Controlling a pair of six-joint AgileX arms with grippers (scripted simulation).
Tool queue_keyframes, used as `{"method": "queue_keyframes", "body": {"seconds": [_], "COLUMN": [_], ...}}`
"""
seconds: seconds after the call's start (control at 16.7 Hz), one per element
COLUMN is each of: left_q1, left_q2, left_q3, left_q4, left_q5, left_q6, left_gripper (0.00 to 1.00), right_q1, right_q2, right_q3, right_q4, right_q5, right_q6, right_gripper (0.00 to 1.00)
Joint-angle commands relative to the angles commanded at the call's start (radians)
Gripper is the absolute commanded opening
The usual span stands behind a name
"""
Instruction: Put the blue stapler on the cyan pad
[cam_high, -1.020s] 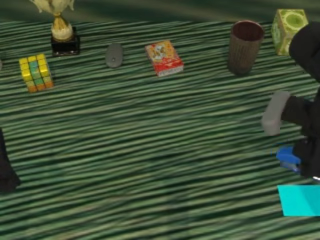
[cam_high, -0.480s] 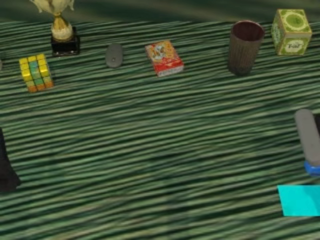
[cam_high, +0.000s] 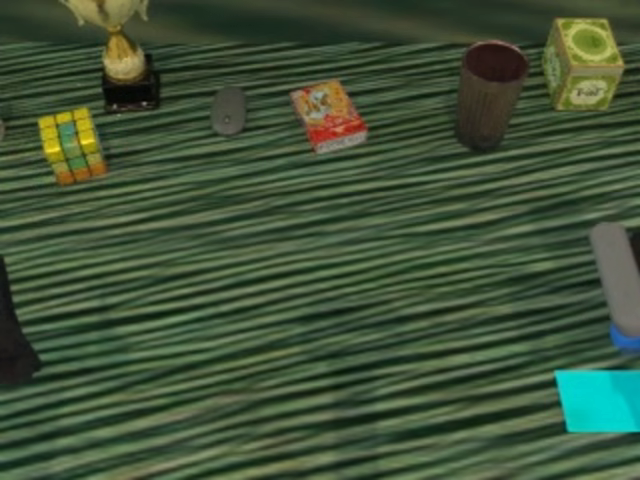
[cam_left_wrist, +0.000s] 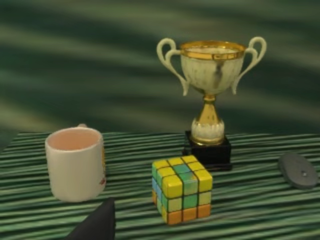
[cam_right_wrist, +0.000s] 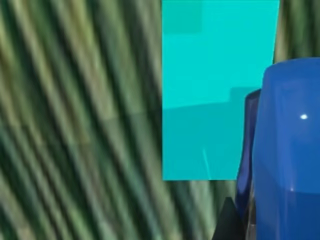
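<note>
The blue stapler (cam_high: 626, 338) shows in the top view only as a small blue patch at the table's right edge, under a grey part of the right arm (cam_high: 615, 275) and just above the cyan pad (cam_high: 600, 400), apart from it. The right wrist view brings it close: the blue stapler (cam_right_wrist: 287, 150) fills one side of that picture, with the cyan pad (cam_right_wrist: 210, 95) lying flat on the striped green table (cam_right_wrist: 75, 125) beyond it. A dark tip shows beside the stapler there, and the right gripper is holding it.

The brown cup (cam_high: 490, 93) stands upright near the far edge, and its dark inside shows nothing in it. The white mug (cam_left_wrist: 76, 162) appears only in the left wrist view, upright beside the colour cube (cam_left_wrist: 181, 189); its inside can be seen from there. That view also shows the trophy (cam_left_wrist: 210, 100) and the grey computer mouse.

From above, the red card box (cam_high: 328, 116) and green box (cam_high: 580, 62) sit along the far side, well apart from the pad. The pad runs off the right edge, and the striped cloth across the middle is open. The left arm (cam_high: 12, 335) sits at the left edge; its jaws cannot be judged.
</note>
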Motion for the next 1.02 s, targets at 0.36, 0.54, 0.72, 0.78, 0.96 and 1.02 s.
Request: {"method": "queue_keyframes", "body": {"seconds": [0.36, 0.54, 0.72, 0.78, 0.96, 1.02], "left_q1": [0.0, 0.0, 0.0, 0.0, 0.0, 0.0], "left_q2": [0.0, 0.0, 0.0, 0.0, 0.0, 0.0], "left_q3": [0.0, 0.0, 0.0, 0.0, 0.0, 0.0], "left_q4": [0.0, 0.0, 0.0, 0.0, 0.0, 0.0], "left_q5": [0.0, 0.0, 0.0, 0.0, 0.0, 0.0], "left_q6": [0.0, 0.0, 0.0, 0.0, 0.0, 0.0], "left_gripper": [1.0, 1.0, 1.0, 1.0, 1.0, 1.0], "right_q1": [0.002, 0.004, 0.006, 0.006, 0.006, 0.006], "right_q2": [0.095, 0.143, 0.157, 0.157, 0.157, 0.157], "right_q3": [-0.159, -0.236, -0.257, -0.257, -0.257, -0.257], "right_q4": [0.267, 0.39, 0.42, 0.42, 0.42, 0.42], "right_q5": [0.002, 0.002, 0.002, 0.002, 0.002, 0.002], "right_q6": [0.009, 0.011, 0.01, 0.01, 0.01, 0.01], "right_gripper": [0.0, 0.0, 0.0, 0.0, 0.08, 0.15]}}
